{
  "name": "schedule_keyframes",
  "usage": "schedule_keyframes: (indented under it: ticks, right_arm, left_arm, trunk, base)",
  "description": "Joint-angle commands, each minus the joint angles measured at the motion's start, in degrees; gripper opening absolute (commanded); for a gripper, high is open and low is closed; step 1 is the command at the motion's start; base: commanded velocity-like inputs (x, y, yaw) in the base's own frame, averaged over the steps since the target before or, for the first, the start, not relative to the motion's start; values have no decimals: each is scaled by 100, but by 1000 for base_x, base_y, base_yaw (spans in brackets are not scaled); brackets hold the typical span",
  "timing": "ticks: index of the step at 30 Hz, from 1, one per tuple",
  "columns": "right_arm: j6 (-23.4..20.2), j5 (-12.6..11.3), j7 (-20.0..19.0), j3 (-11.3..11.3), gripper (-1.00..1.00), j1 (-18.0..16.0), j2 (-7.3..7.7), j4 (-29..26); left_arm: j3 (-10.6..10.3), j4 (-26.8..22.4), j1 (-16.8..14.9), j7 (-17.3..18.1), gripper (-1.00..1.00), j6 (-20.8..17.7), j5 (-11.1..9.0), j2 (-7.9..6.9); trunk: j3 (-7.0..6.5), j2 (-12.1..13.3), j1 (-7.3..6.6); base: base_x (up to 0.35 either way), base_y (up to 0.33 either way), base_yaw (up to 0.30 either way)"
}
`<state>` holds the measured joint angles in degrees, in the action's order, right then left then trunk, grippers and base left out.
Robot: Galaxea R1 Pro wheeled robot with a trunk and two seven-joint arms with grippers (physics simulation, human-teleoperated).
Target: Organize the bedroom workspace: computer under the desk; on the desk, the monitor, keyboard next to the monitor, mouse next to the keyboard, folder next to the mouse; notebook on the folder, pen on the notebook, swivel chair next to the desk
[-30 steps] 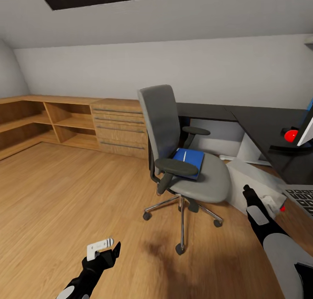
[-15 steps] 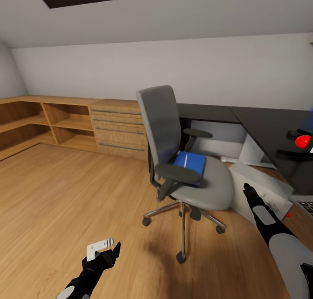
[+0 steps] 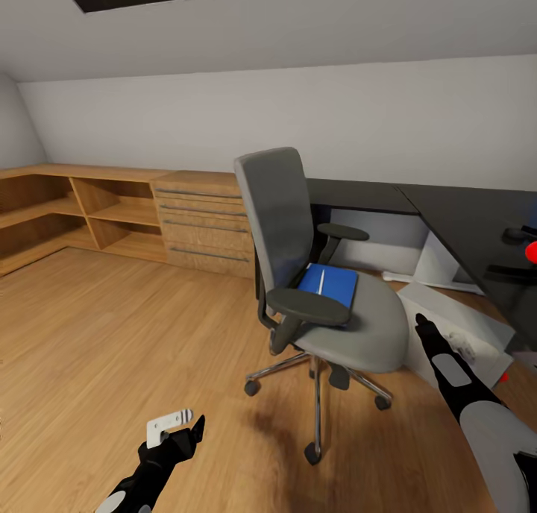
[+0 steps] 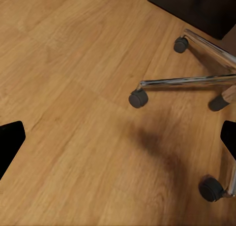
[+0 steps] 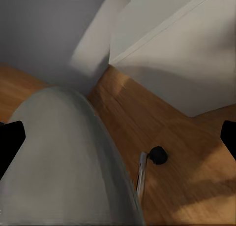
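The wood floor (image 3: pixel 112 334) runs back to low wooden shelving (image 3: pixel 112 207) along the far wall, and the black desk (image 3: pixel 462 215) wraps the right corner. The swivel chair (image 3: pixel 321 274) stands out on the floor, apart from the desk, with the blue folder (image 3: pixel 328 283) lying flat on its seat. A grey computer (image 3: pixel 462 334) case sits by the desk. The left gripper (image 3: pixel 183 427) hangs low over bare floor, jaws spread wide — the right gripper (image 3: pixel 421 325) hovers beside the seat edge, also parted.
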<state>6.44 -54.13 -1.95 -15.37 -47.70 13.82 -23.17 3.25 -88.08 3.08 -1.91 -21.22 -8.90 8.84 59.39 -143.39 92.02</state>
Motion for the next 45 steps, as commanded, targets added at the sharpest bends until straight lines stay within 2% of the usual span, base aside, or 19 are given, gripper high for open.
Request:
schedule_keyframes:
  ticks: [1,13,29,33,45]
  right_arm:
    - [15,-61,-22,-1,100,-3,-7,10]
    - [24,-54,-33,7,100,-3,-99,31]
    - [16,-45,-40,8,100,-3,-107,31]
    - [21,-39,-42,6,100,-3,-100,25]
    - [40,-37,-21,-1,100,-3,-63,19]
  left_arm:
    - [9,-12,0,-20,100,-31,-59,3]
    - [26,-35,0,-20,100,-31,-68,3]
    - [25,-34,0,-20,100,-31,-63,3]
    - [26,-34,0,-20,100,-31,-59,3]
    - [44,-34,0,-20,100,-31,-63,3]
  trunk:
    - [4,-2,-1]
    - [4,-2,-1]
    - [4,-2,-1]
    - [4,-2,-1]
    - [5,-2,-1]
  base:
    - [3,0,125]
    - [0,0,190]
    - [0,0,207]
    - [0,0,51]
    - [0,0,-144]
